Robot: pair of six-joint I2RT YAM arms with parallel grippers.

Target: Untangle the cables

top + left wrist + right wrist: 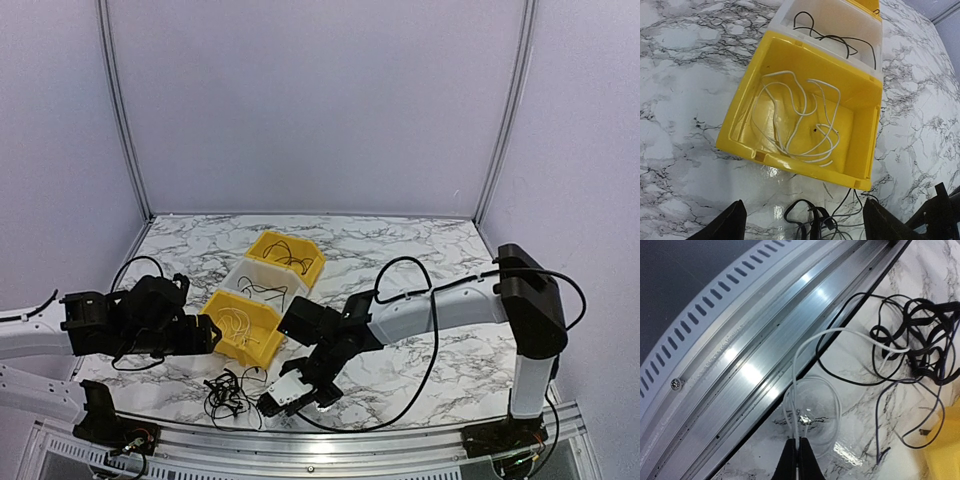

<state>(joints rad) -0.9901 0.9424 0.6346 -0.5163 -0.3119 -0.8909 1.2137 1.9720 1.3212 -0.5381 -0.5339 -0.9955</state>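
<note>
A loose tangle of thin black cables (228,395) lies near the table's front edge, in front of the nearest yellow bin (243,326). It also shows in the right wrist view (920,345) and at the bottom of the left wrist view (820,220). My right gripper (799,447) is shut on a thin white cable (810,347) that runs up into the tangle. It sits low by the front edge (290,392), right of the tangle. My left gripper (802,225) is open and empty, above the tangle (205,335).
Three bins stand in a diagonal row: the nearest yellow bin (860,100) holds white cables (800,120), the white bin (262,282) holds black cables, and the far yellow bin (288,254) holds dark cables. The metal table rail (735,355) runs close to my right gripper.
</note>
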